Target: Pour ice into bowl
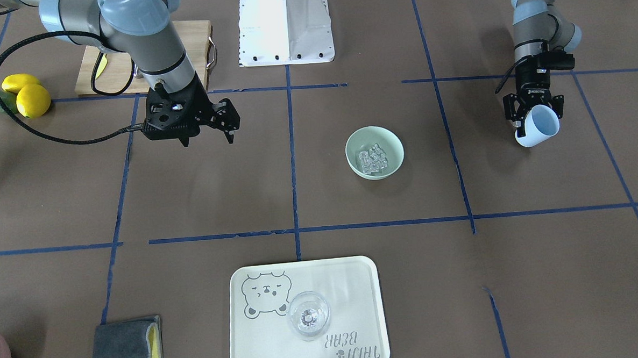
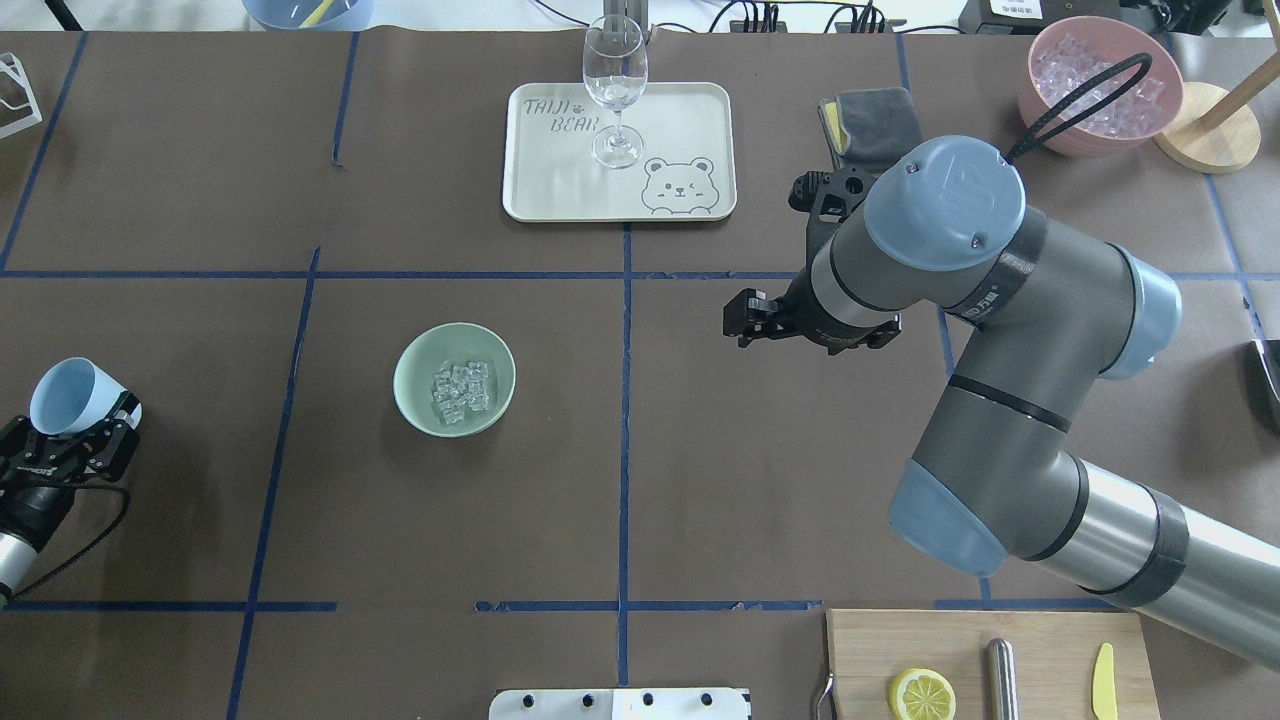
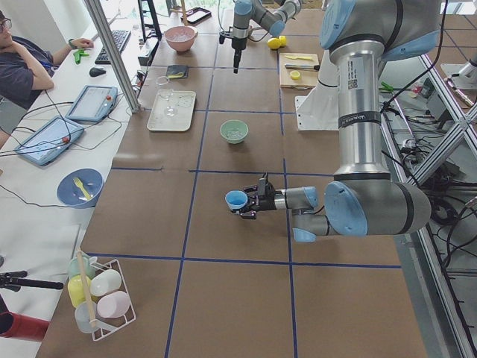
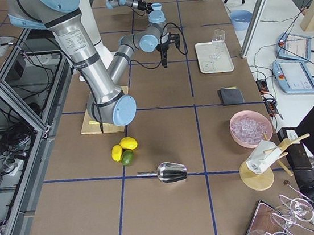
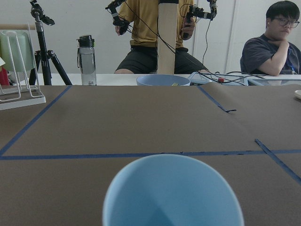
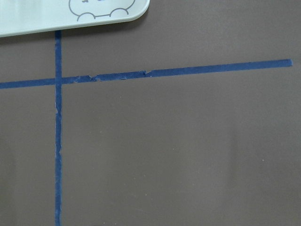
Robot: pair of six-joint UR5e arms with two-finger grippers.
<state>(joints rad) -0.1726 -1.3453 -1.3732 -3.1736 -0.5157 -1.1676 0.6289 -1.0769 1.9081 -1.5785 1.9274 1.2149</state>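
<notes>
The left end effector (image 1: pixel 534 117) is clenched on a tilted blue cup (image 1: pixel 542 127). The right end effector (image 1: pixel 205 128) points down over bare tabletop (image 1: pixel 516 256); it is released. The ice (image 1: pixel 373 159) lies heaped in the green bowl (image 1: pixel 352 145), which stands between the arms, well apart from both.

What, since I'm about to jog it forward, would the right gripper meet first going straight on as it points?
The right gripper points down, so it would probably meet bare brown table paper first, beside the blue tape cross and clear of the bear tray.
</notes>
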